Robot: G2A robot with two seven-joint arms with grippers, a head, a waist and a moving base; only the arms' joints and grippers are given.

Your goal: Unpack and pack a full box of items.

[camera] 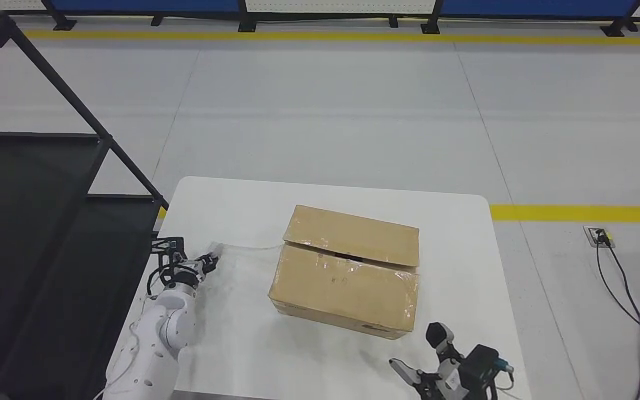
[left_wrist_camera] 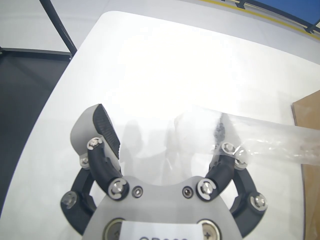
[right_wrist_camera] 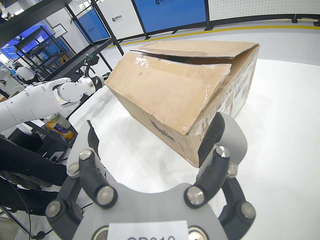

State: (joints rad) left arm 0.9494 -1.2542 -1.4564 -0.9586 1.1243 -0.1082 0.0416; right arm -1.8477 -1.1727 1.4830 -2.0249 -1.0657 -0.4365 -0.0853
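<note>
Left wrist view: clear tape strip [left_wrist_camera: 270,138] crosses left gripper [left_wrist_camera: 162,117] toward box [left_wrist_camera: 310,111].

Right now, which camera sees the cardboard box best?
The right wrist view: the cardboard box is close, with its two top flaps, the dark gap between them and a labelled side showing. The top view shows the whole box from above, farther off. The left wrist view catches just a brown corner.

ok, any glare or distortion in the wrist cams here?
Left wrist view: table blown out white, its edge bowed by the lens; glare half hides the clear plastic strip near the left gripper. Right wrist view: shiny glints on the tape of the cardboard box's top.
</note>
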